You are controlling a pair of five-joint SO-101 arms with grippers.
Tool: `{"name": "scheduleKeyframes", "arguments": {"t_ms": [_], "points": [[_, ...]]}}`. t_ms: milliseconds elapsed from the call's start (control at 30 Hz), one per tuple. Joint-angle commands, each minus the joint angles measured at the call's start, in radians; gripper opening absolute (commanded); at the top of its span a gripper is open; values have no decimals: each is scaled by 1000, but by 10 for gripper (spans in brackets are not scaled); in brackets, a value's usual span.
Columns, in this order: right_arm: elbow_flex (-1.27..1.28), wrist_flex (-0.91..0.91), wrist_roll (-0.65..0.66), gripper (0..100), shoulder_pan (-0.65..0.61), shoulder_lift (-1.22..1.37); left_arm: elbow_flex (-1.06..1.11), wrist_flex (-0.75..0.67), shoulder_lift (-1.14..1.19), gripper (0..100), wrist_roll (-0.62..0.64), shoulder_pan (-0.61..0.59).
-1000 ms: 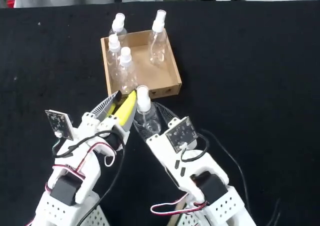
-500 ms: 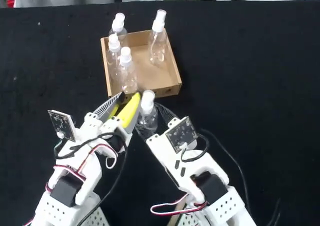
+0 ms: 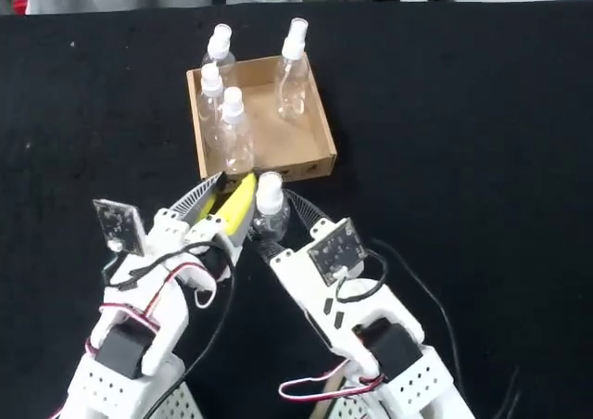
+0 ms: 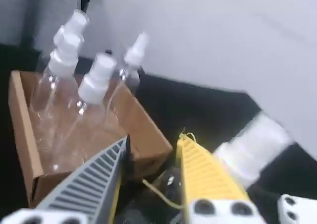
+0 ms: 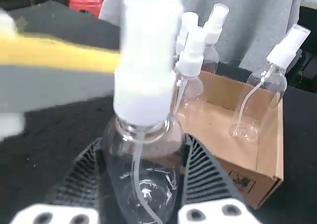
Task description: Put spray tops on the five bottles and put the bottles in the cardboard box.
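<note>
My right gripper is shut on a clear bottle, held upright just in front of the cardboard box. A white spray top sits on its neck. My left gripper is open with nothing between its fingers. Its yellow finger lies right beside the spray top, which is outside the jaws. Several other clear bottles with white spray tops stand in the box.
The table is covered in black cloth, with free room to the right and left of the box. A red object and a person's grey clothing are in the background beyond the table's far edge.
The held bottle and its spray top have shifted slightly toward the arms. The left wrist has rolled a little, while its yellow finger stays beside the top.
</note>
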Motion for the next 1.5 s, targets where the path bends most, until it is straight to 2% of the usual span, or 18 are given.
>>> {"name": "scheduleKeyframes", "arguments": {"t_ms": [0, 533, 667, 833, 1167, 1467], "points": [[-39, -3, 3, 11, 11, -151, -59, 2, -5, 145, -11, -62], [-18, -3, 3, 11, 12, -151, -119, 23, -5, 145, -11, -283], [-5, -5, 3, 11, 60, -131, -125, 81, -5, 145, -11, -387], [-5, -3, 2, 11, 114, -117, -73, 84, -5, 145, -11, -496], [-5, 34, -2, 11, 118, -117, 133, 77, -5, 145, -18, -522], [-4, 69, -5, 11, 127, -116, 154, 94, 5, 145, -18, -530]]}}
